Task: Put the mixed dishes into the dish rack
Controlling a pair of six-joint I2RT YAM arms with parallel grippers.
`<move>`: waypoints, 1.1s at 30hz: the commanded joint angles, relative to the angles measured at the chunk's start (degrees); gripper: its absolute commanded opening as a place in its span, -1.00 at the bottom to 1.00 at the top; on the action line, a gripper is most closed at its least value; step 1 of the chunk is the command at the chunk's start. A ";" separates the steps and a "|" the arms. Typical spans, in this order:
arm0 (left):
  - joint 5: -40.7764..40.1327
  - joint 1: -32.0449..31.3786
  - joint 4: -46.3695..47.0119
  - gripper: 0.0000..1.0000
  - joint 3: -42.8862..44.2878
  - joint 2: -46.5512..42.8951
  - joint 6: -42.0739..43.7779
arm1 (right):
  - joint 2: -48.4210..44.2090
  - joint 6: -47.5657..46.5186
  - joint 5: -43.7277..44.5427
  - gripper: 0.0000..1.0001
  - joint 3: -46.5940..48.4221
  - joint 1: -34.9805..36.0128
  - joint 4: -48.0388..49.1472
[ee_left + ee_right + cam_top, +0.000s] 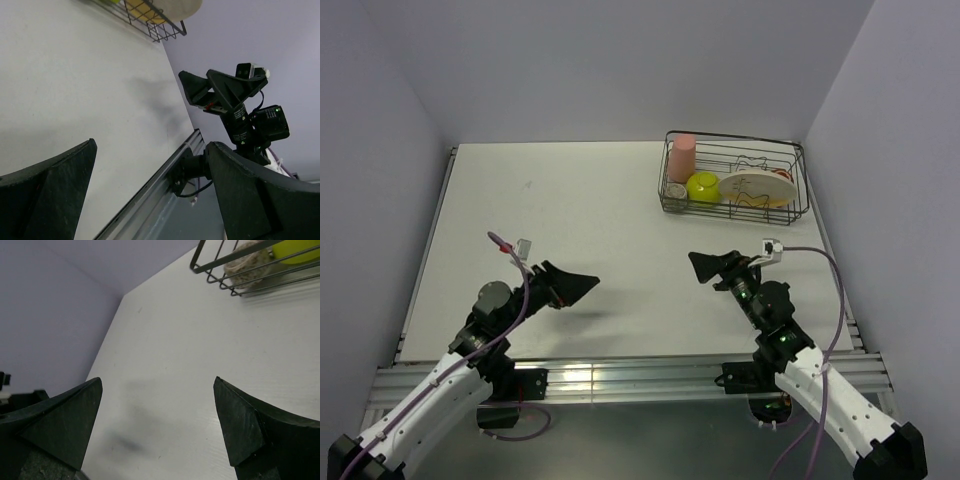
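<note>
Top external: left gripper (pixel 586 285) and right gripper (pixel 699 263) gape empty; the plate (pixel 757 187) looks slick, brittle, best rim-pinched.

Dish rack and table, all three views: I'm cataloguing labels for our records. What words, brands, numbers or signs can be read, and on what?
None can be read.
The pale-yellow plate in the dish rack carries only a dark twig drawing, no letters.
Nothing else in the three views bears legible markings.

White plastic left arm (pixel 430 385) and right arm (pixel 830 385) with round black joints (pixel 495 300). Thin purple cables (pixel 525 285) looped beside the joints. Black pointy fingers (pixel 255 435) past them. Small green light (pixel 273 109) on one.
</note>
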 commanded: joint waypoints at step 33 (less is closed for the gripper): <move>7.30 -0.03 12.39 0.98 -22.49 -13.13 -20.99 | -40.31 15.98 13.65 0.99 -12.72 0.23 -31.82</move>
